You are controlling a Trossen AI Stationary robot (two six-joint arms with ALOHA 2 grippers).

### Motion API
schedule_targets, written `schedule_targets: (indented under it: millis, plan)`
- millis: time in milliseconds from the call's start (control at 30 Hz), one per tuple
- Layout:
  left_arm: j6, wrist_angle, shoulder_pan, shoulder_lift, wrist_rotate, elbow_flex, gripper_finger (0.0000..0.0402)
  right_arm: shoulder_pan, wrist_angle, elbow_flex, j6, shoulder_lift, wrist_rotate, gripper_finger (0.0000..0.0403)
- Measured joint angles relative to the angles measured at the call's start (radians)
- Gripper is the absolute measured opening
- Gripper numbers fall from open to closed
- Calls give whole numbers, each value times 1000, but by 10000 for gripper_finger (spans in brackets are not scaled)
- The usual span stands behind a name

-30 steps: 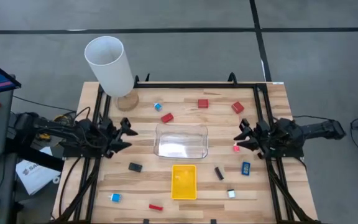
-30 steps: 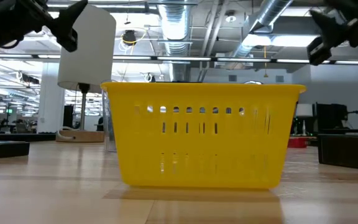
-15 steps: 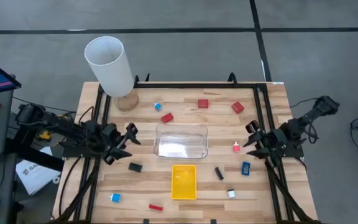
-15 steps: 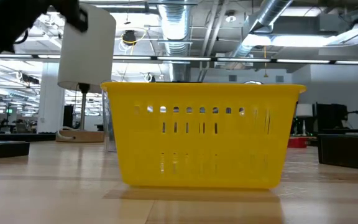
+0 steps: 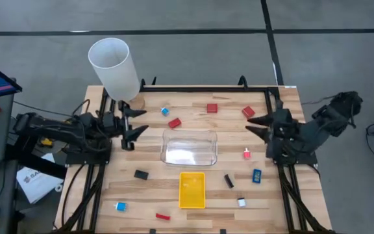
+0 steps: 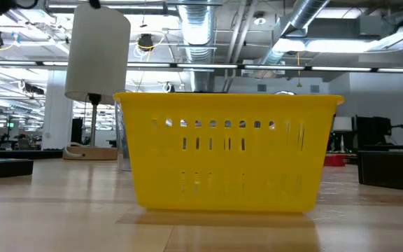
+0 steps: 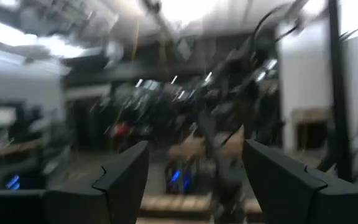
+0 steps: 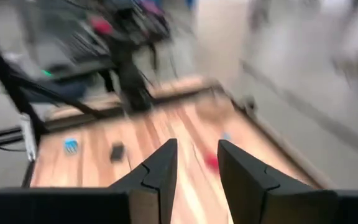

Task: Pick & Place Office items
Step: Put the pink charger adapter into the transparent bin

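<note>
Nearest, at six o'clock on the counter [image 5: 193, 107], a thin red stick [image 5: 163, 216] and blue-and-white bits [image 5: 120, 207] lie around the yellow tray [image 5: 192, 190]. Beyond it sits the clear tray [image 5: 189, 147]; red blocks [image 5: 211, 108] lie toward twelve. The left tool [image 5: 132, 123] at nine and right tool [image 5: 257, 125] at three hang spread, empty. The pieces look light, stiff and likely to skid; pinch across their short sides.

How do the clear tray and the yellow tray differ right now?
The clear tray is see-through and the larger of the two; the yellow tray is opaque, and its side is slotted in the low view. The clear tray sits mid-table, while the yellow tray sits just nearer than it, toward the table's edge. Both look empty from above.
</note>
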State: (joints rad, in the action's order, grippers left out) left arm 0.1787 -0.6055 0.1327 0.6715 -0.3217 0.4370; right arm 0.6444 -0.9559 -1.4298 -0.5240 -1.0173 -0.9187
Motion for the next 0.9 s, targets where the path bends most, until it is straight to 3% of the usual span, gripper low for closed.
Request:
schedule_targets:
  millis: [100,167,333,633,767,900]
  plan:
    - [-7,119,36,-65,-50,1,253,-34,-418,-109,-393,-104,63,109]
    - [-7,163,67,-95,-91,1,253,-45,-620,-111,-623,-163,121,109]
    - [86,108,139,-109,-177,1,253,-40,-459,17,-764,-224,273,109]
    - [309,-50,213,-108,-202,1,253,-11,-613,140,-1125,-358,386,114]
    - [406,-87,251,-107,-195,1,253,-48,-616,197,-1222,-364,398,129]
    - [490,-114,281,-110,-195,1,253,-128,-616,270,-1270,-338,487,152]
